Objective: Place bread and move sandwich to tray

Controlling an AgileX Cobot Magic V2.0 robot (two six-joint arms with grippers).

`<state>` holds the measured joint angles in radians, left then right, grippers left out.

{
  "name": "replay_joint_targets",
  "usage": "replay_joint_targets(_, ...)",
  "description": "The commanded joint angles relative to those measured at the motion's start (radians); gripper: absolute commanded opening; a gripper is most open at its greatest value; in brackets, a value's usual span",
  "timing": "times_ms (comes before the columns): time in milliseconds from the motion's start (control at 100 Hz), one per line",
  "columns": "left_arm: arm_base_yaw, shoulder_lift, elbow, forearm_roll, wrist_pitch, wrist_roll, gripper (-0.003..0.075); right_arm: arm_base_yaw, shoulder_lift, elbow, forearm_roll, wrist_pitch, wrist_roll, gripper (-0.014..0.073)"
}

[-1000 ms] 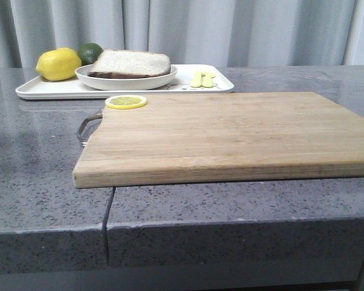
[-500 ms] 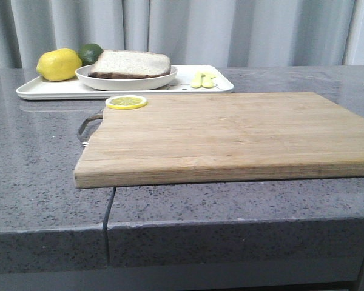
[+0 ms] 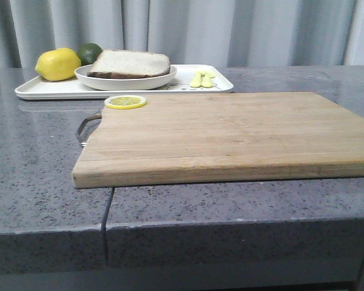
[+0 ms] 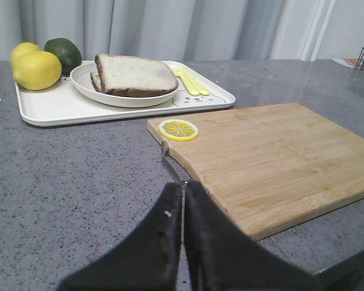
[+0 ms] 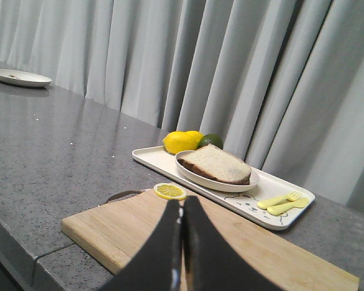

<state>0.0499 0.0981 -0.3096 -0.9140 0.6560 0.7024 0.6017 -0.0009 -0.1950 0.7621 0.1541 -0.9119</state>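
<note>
My left end effector hangs over the grey worktop with its fingers pressed together, empty; my right end effector is likewise pressed together and empty above the wooden cutting board. A lemon slice lies on the board's far left corner. Beyond it sits the tray, carrying the sandwich on its round white plate, a lemon, a lime behind it, and a small yellow fork and spoon at the tray's right end
</note>
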Motion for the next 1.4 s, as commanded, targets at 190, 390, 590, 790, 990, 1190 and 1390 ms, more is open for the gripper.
replay_joint_targets(190,-0.003,0.010,-0.024,-0.045,-0.043,0.003,-0.0020,-0.004,0.010,-0.026,0.012,-0.064,-0.010,-0.0062)
replay_joint_targets(390,-0.003,0.010,-0.024,-0.045,-0.043,0.003,-0.0020,-0.004,0.010,-0.026,0.012,-0.064,-0.010,-0.0062)
replay_joint_targets(590,-0.003,0.010,0.001,-0.022,-0.160,0.003,-0.0020,-0.004,0.010,-0.026,0.012,-0.064,-0.010,-0.0062)
replay_joint_targets(790,-0.003,-0.017,0.056,0.046,-0.301,-0.007,-0.0019,-0.004,0.010,-0.026,0.012,-0.064,-0.010,-0.0062)
replay_joint_targets(990,-0.003,-0.044,0.085,0.216,-0.312,-0.148,-0.0019,-0.004,0.010,-0.026,0.012,-0.064,-0.010,-0.0062)
replay_joint_targets(1190,-0.003,-0.044,0.085,0.360,-0.349,-0.232,-0.0019,-0.004,0.010,-0.026,0.012,-0.064,-0.010,-0.0062)
replay_joint_targets(1390,-0.029,-0.044,0.105,0.508,-0.514,-0.319,-0.0019,-0.004,0.010,-0.026,0.012,-0.064,-0.010,-0.0062)
